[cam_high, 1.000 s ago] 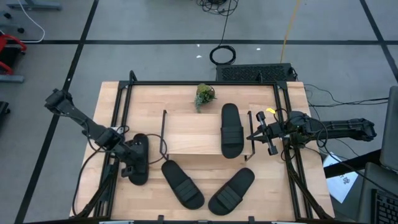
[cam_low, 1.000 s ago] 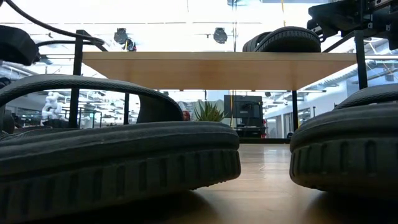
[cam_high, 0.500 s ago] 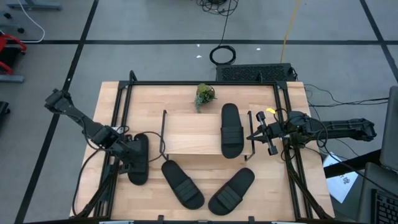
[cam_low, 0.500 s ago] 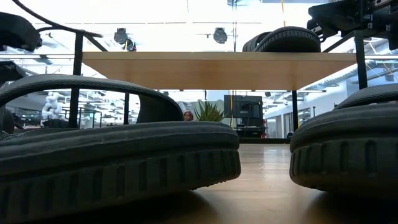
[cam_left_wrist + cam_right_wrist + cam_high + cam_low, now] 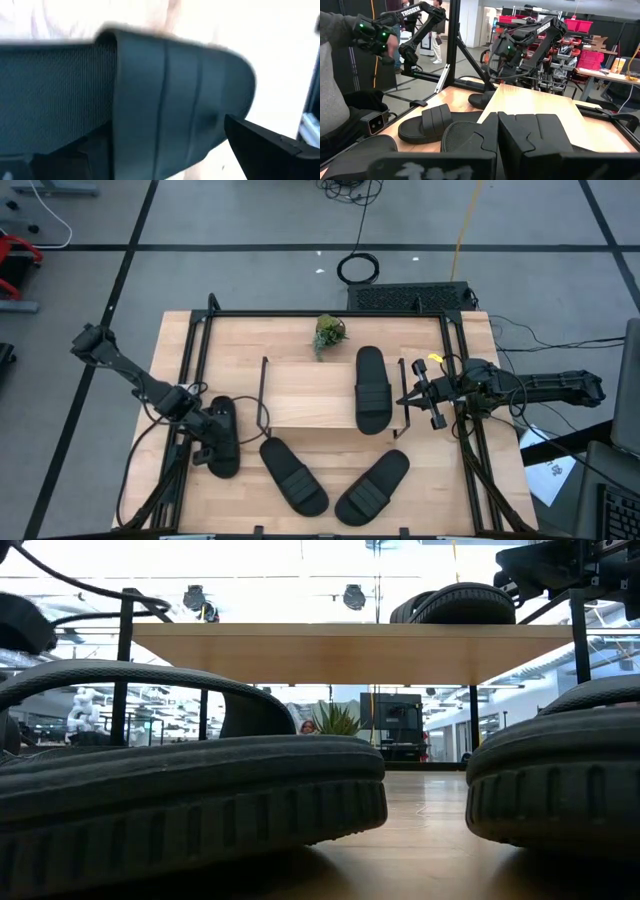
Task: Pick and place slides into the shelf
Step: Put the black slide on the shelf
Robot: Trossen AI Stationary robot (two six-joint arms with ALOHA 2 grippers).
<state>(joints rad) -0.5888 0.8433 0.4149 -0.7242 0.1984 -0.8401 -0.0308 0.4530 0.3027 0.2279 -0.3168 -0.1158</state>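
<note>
Four black slides show. One slide (image 5: 372,390) lies on the top board of the low wooden shelf (image 5: 305,392). Two slides (image 5: 293,475) (image 5: 372,487) rest sole down on the table in front of the shelf. The fourth slide (image 5: 224,438) lies left of the shelf, and my left gripper (image 5: 207,442) stands open over it, slanting down. Its ribbed strap (image 5: 175,100) fills the left wrist view between the fingers. My right gripper (image 5: 405,398) is shut and level at the shelf's right end, holding nothing. My left gripper comes at the left slide from above on a slant, its open fingers (image 5: 265,145) standing on either side of the ribbed strap (image 5: 200,105). The slide lies flat on the table. Whether the fingers touch the strap, I cannot tell.
A small potted plant (image 5: 329,332) stands behind the shelf. A black metal frame (image 5: 190,380) runs along the table's edges. In the right wrist view a person's grey sleeve (image 5: 335,75) shows at the table's side, and other robot arms (image 5: 530,40) stand beyond.
My left gripper shifted only a little over the left slide, staying open. The slide has kept its place. My right arm has kept still.
</note>
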